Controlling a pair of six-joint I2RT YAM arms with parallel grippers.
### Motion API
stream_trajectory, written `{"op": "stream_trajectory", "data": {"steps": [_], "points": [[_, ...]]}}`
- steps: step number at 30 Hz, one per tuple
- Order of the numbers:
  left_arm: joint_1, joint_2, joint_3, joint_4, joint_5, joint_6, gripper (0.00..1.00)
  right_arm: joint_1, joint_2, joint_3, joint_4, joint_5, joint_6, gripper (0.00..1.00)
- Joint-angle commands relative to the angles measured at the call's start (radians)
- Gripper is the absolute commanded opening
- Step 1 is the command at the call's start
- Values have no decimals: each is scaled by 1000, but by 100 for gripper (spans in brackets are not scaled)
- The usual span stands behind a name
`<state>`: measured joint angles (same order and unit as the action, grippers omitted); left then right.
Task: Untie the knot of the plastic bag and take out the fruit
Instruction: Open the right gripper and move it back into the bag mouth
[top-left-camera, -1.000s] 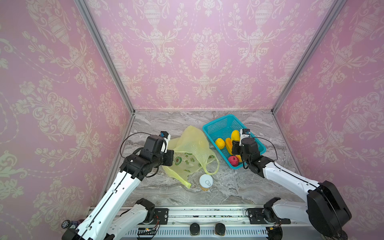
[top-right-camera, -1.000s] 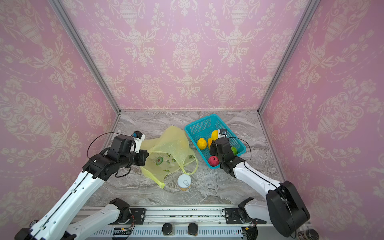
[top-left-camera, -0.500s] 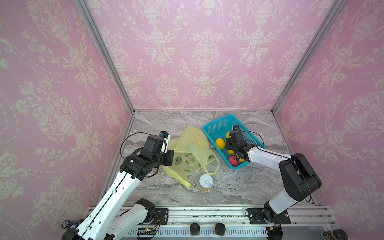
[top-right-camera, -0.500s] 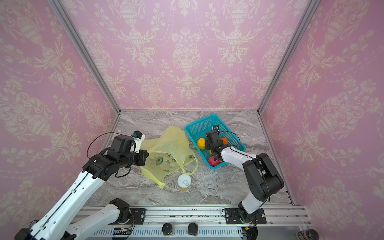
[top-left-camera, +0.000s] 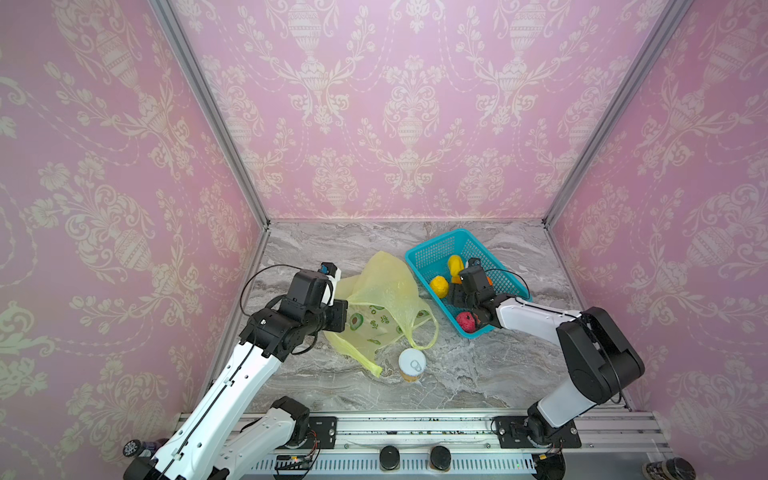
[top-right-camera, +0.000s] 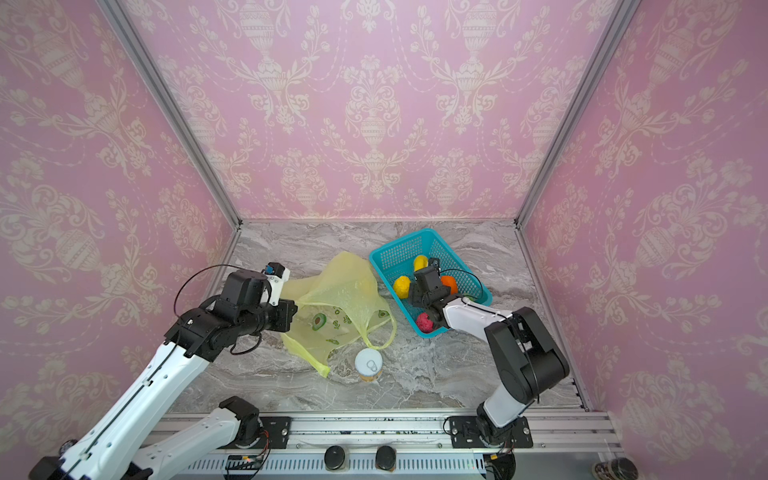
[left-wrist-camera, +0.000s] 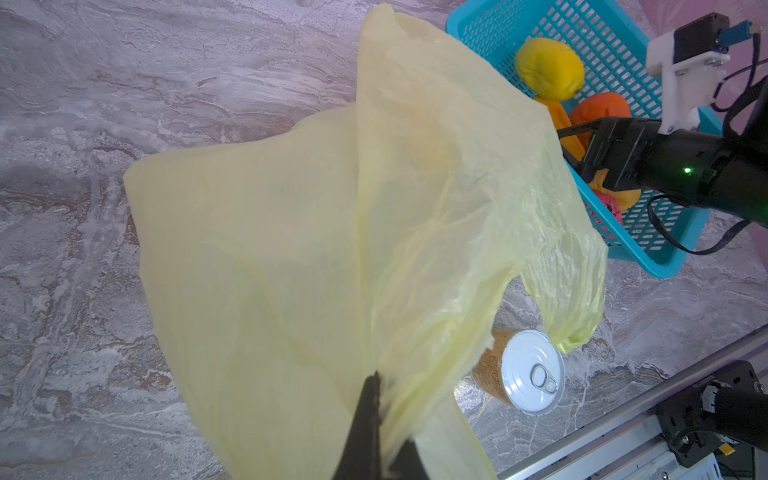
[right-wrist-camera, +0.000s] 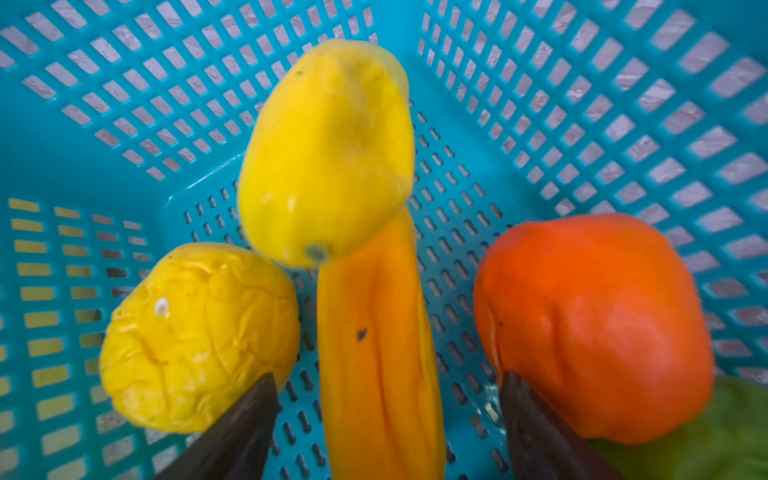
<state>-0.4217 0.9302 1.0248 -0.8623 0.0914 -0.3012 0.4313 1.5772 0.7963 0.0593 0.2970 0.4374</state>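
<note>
My left gripper (left-wrist-camera: 376, 379) is shut on a fold of the pale-yellow plastic bag (top-left-camera: 386, 291) (top-right-camera: 340, 291) (left-wrist-camera: 332, 228) and holds it lifted. The bag's handle loop (top-left-camera: 429, 332) and a twisted strip (top-left-camera: 361, 359) hang loose; no tied knot shows. My right gripper (right-wrist-camera: 388, 378) (top-left-camera: 452, 297) is open, low inside the turquoise basket (top-left-camera: 432, 253) (right-wrist-camera: 582, 104). Its fingers straddle an orange-yellow oblong fruit (right-wrist-camera: 374, 316) without touching it. Around it lie a yellow oblong fruit (right-wrist-camera: 328, 153), a wrinkled lemon (right-wrist-camera: 195, 336), an orange round (right-wrist-camera: 590, 324) and a green piece (right-wrist-camera: 706, 440). A pink-red fruit (top-left-camera: 465, 322) lies at the basket's near end.
A white-lidded can (top-left-camera: 411, 365) (top-right-camera: 368, 365) (left-wrist-camera: 532, 374) stands on the marble floor (top-left-camera: 478, 374) just in front of the bag. Pink walls close the left, back and right. The metal rail (top-left-camera: 415, 432) runs along the front edge.
The right arm's elbow has moved back and inward, toward the basket. Its gripper has shifted slightly left inside the basket and its jaws have opened. The left arm and the bag have not moved.
</note>
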Motion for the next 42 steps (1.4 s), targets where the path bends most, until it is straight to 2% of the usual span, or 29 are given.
{"op": "stream_trajectory", "data": {"steps": [1,5,9,15,19,21,25,28,36,42], "points": [[3,-2,0,-24,-8,-8,0,-1,-108,-35,53,-24,-17,94],[3,-4,1,-23,-4,-9,0,2,-226,-108,115,-77,-43,100],[3,-13,-2,-20,-5,-10,0,36,-368,-182,170,-130,-80,98],[3,2,0,-24,1,-7,0,224,-577,-237,215,-136,-247,76],[4,-8,0,-23,-1,-9,0,382,-611,-274,294,-177,-371,68],[4,-16,-2,-20,-4,-9,0,463,-590,-269,309,-190,-441,66],[4,-2,-1,-22,-1,-10,0,641,-495,-214,301,-143,-590,59],[4,4,-1,-23,0,-9,0,717,-400,-163,289,-133,-650,56],[4,-9,-2,-21,1,-9,0,762,-141,-14,276,-124,-655,45],[4,-5,-2,-22,7,-8,0,762,45,117,234,8,-653,35]]}}
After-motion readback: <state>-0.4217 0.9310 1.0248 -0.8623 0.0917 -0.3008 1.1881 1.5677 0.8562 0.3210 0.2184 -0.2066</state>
